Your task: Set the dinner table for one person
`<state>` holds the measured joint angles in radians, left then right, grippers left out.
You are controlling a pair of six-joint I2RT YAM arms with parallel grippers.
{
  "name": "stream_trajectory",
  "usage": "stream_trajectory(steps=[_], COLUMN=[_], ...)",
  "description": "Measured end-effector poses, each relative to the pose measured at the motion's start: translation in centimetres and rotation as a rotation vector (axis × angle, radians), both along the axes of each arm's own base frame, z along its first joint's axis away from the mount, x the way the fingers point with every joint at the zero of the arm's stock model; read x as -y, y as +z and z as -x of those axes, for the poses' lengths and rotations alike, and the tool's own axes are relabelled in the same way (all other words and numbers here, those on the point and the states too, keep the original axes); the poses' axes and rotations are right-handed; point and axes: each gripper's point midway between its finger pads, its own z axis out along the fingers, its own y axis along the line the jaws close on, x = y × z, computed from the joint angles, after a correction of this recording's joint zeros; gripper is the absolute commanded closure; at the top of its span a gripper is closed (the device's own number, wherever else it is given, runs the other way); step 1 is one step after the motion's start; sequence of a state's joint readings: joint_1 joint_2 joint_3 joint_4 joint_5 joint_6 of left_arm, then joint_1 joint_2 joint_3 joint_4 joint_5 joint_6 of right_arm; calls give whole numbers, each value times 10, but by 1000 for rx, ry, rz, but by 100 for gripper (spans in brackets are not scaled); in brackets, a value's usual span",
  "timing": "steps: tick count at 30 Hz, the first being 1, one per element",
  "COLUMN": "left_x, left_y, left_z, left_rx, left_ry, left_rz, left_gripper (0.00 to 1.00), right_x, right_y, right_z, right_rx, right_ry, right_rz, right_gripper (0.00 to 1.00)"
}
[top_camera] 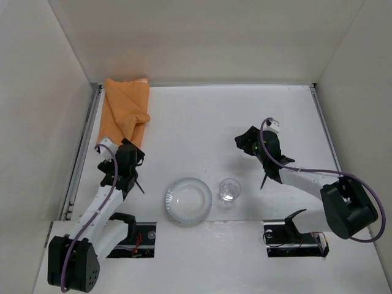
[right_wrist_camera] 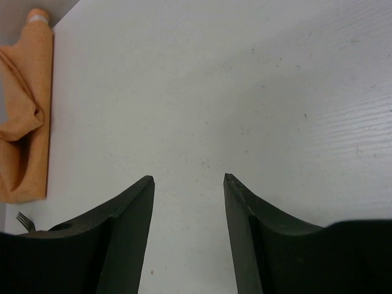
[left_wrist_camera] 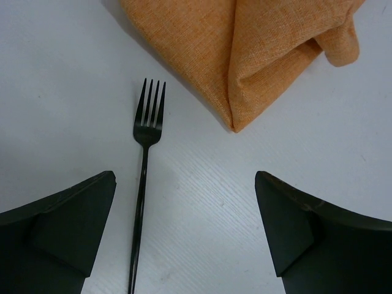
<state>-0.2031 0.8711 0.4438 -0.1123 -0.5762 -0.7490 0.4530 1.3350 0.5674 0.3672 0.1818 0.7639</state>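
Note:
The white dinner table (top_camera: 196, 116) bears a clear glass plate (top_camera: 188, 200) and a clear drinking glass (top_camera: 229, 191) side by side near its front edge. A black fork (left_wrist_camera: 146, 153) lies flat on the table, tines toward the orange cloth (left_wrist_camera: 245, 55). My left gripper (left_wrist_camera: 185, 177) is open and empty above the fork's handle, which runs near the left finger; it sits just below the cloth in the top view (top_camera: 128, 153). My right gripper (right_wrist_camera: 188, 177) is open and empty over bare table, right of centre (top_camera: 245, 144). The fork's tines show at the left edge of the right wrist view (right_wrist_camera: 24, 219).
The orange cloth (top_camera: 125, 110) lies crumpled and folded at the back left corner, against the metal side rail (top_camera: 82, 153). White walls enclose the table on three sides. The arm bases sit at the near edge.

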Motion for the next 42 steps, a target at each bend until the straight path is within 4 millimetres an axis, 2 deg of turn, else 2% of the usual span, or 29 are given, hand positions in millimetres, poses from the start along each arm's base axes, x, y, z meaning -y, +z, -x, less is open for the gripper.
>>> stream_trajectory(steps=[3, 5, 6, 9, 10, 12, 15, 16, 20, 21, 22, 23, 24, 25, 27, 31, 34, 36, 39, 42], left_x=[1, 2, 2, 3, 4, 4, 2, 0, -11, -14, -17, -18, -20, -21, -25, -36, -45, -50, -50, -47], left_y=[1, 1, 0, 1, 2, 4, 14, 16, 22, 22, 20, 19, 19, 19, 20, 17, 9, 3, -10, -27], left_z=[-5, -9, -11, -18, -22, -30, -48, -54, -79, -84, -87, -91, -96, -100, -110, -131, -149, -161, -177, -185], left_rx=[13, 16, 20, 33, 35, 38, 61, 69, 101, 106, 105, 105, 105, 108, 120, 149, 148, 140, 120, 87], left_ry=[0, 0, -1, -2, -2, 0, 16, 24, 65, 73, 80, 84, 86, 89, 92, 105, 112, 116, 112, 109], left_rz=[2, 2, 2, 3, 3, 2, -1, -2, -4, -1, 1, 7, 15, 23, 39, 112, 164, 186, 214, 234], left_gripper=[0, 0, 0, 0, 0, 0, 0, 0, 0, 4, 14, 33, 48, 53, 50, 32, 30, 32, 47, 51], right_x=[0, -1, -2, -3, -3, -4, -8, -9, -12, -13, -13, -14, -14, -15, -19, -30, -36, -39, -43, -43], right_y=[0, -2, -3, -5, -6, -5, -6, -6, -7, -8, -9, -9, -10, -11, -11, -11, -12, -14, -16, -17], right_z=[0, 0, 1, 1, 1, 2, 2, 2, 3, 3, 3, 3, 2, 2, 2, 5, 5, 5, 6, 7], right_rx=[-1, -5, -8, -14, -16, -17, -21, -22, -29, -30, -31, -32, -34, -36, -38, -40, -45, -48, -54, -57], right_ry=[1, 7, 8, 16, 19, 25, 39, 43, 55, 61, 64, 67, 71, 76, 87, 121, 137, 150, 162, 167], right_rz=[0, -1, 0, 3, 2, -2, -6, -8, -8, -6, -4, -1, 2, 3, 2, -1, 3, 8, 10, 15], right_gripper=[47, 52, 56, 83, 88, 92, 90, 86, 59, 51, 46, 44, 43, 43, 43, 43, 43, 43, 43, 43])
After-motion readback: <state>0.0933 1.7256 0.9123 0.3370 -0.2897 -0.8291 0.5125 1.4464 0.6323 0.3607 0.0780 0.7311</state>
